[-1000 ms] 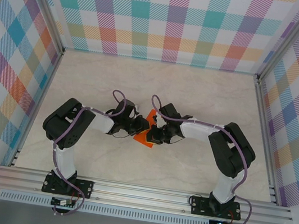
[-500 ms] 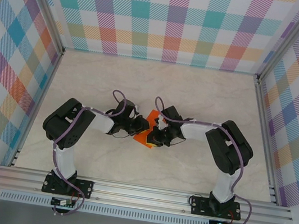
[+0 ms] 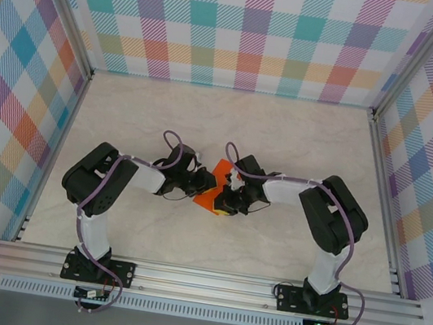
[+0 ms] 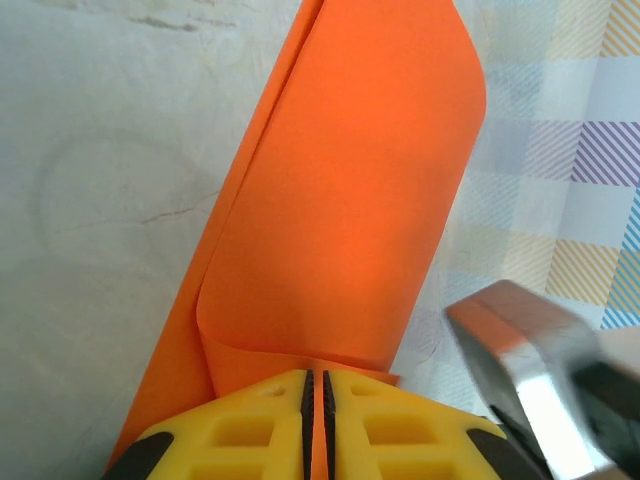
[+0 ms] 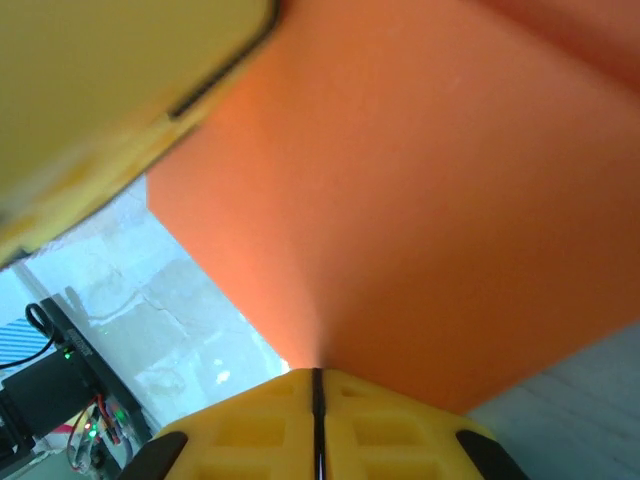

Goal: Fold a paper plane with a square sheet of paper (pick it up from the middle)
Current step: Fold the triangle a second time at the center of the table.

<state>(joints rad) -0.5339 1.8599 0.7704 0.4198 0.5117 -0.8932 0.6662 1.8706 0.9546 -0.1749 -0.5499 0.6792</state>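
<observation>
The orange square sheet of paper [image 3: 214, 185] lies mid-table between the two arms, folded over on itself. In the left wrist view its upper layer [image 4: 350, 190] curls back in a rounded bend over the lower layer. My left gripper [image 4: 314, 390] is shut on the sheet's near edge, yellow fingertips [image 4: 250, 425] almost touching. My right gripper [image 5: 317, 385] is shut on the opposite side, with the orange surface [image 5: 420, 200] spreading out from its closed tips. From above, the left gripper [image 3: 203, 187] and right gripper [image 3: 227, 197] meet at the paper, nearly touching each other.
Pale marble tabletop [image 3: 287, 132] surrounds the paper on all sides. Checked walls [image 3: 246, 27] and aluminium frame rails [image 3: 206, 280] bound the workspace. The right gripper's metal body [image 4: 530, 370] sits close beside the left fingers.
The right gripper has shifted slightly right and down over the paper. The left arm has stayed put, still clamped on the sheet.
</observation>
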